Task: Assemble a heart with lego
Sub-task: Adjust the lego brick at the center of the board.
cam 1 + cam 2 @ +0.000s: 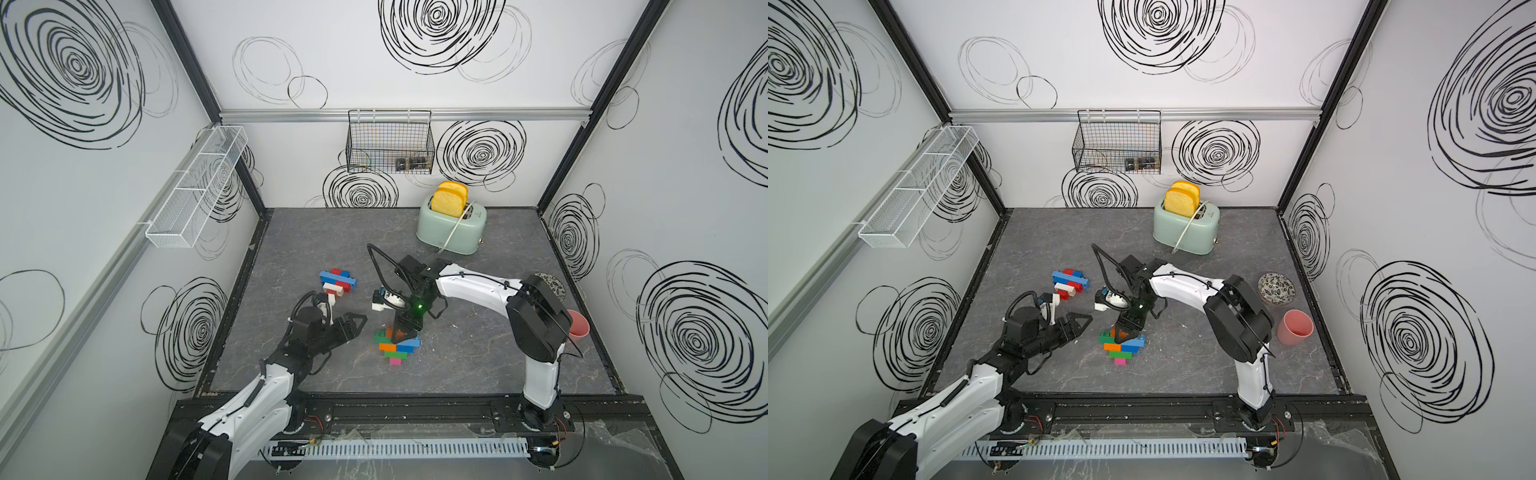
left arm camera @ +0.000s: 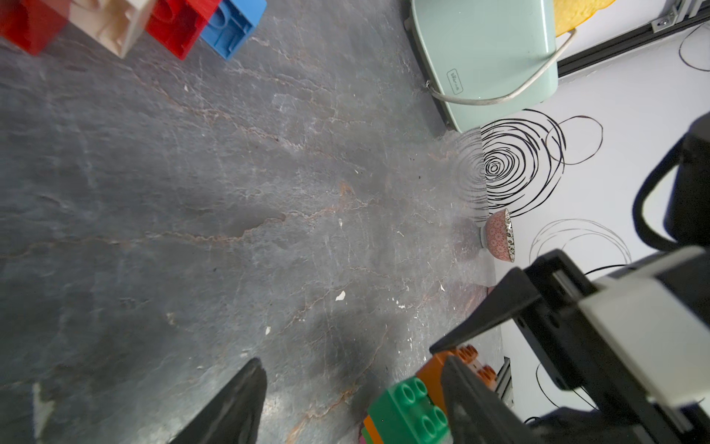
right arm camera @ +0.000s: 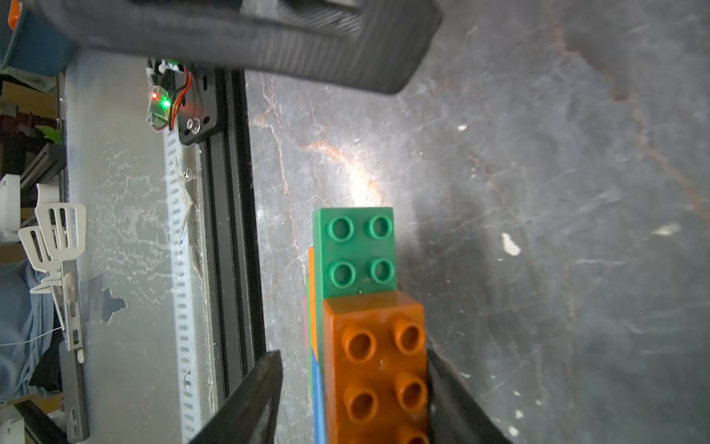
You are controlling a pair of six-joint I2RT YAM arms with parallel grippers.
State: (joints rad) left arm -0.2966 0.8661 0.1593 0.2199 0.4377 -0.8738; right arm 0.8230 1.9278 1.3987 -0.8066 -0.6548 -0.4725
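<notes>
Lego stack (image 1: 397, 348) stands upright before the toaster (image 1: 451, 230), pink tip pointing down. Right gripper (image 3: 353, 353) straddles orange brick (image 3: 378, 369), jaws parted. Left gripper (image 1: 359, 327) wide, empty.

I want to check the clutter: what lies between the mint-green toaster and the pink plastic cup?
A round patterned bowl sits between the mint-green toaster and the pink plastic cup, nearer the cup; a top view shows it.
</notes>
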